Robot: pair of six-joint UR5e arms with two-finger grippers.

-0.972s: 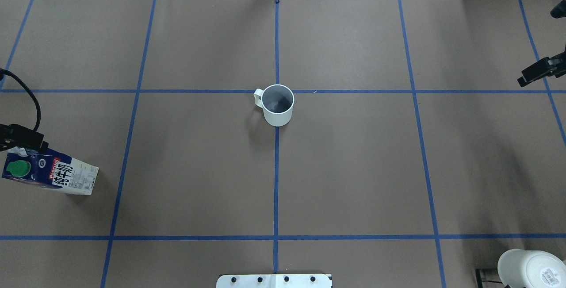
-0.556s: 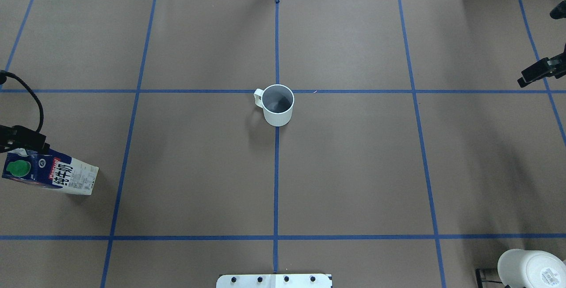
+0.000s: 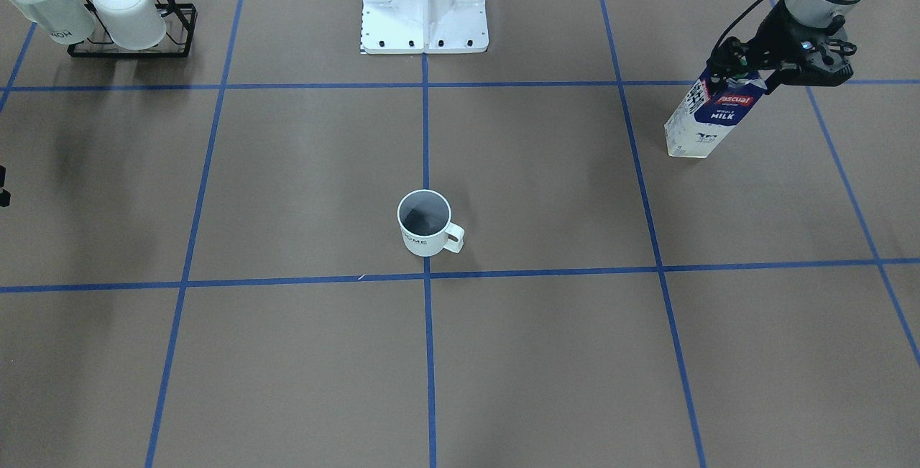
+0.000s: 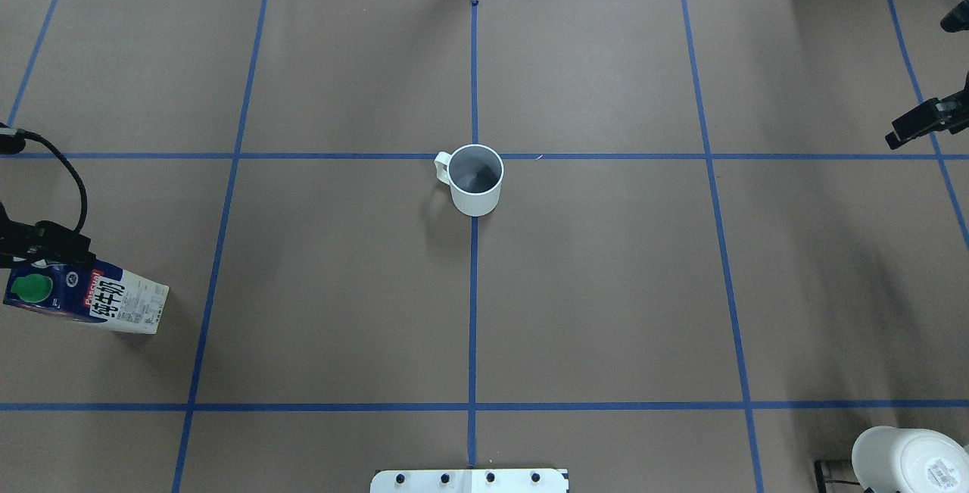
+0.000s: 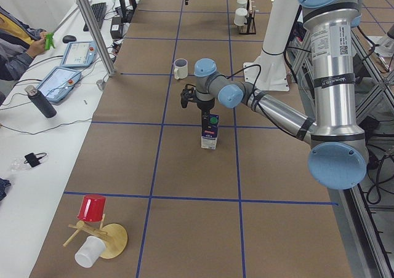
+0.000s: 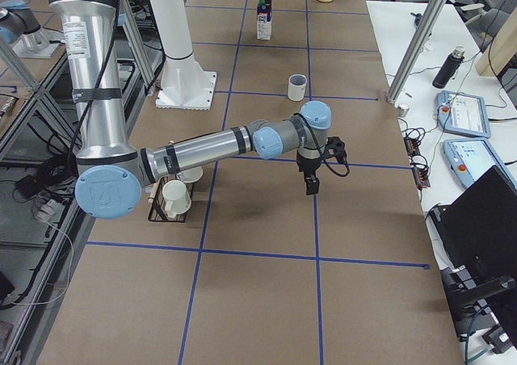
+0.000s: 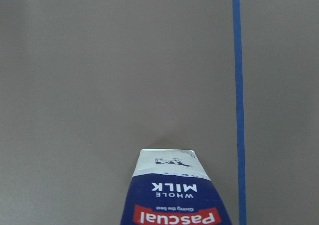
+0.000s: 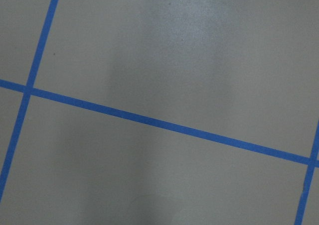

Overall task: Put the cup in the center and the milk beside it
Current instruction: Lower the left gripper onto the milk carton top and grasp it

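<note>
Milk (image 3: 708, 119) looked tall, top-heavy, its card walls soft; left claw (image 3: 734, 69) sat at its top, still open; grip lower, gently.

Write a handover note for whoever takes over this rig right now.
Left gripper: at the top of the tall navy-and-white milk carton, jaws open.
Right gripper: over the table's far right, holding nothing; open or shut unclear.
White mug with dark grey inside: upright at the centre tape crossing, done.
Left to do: the carton stands far left; bring it beside the mug.
</note>
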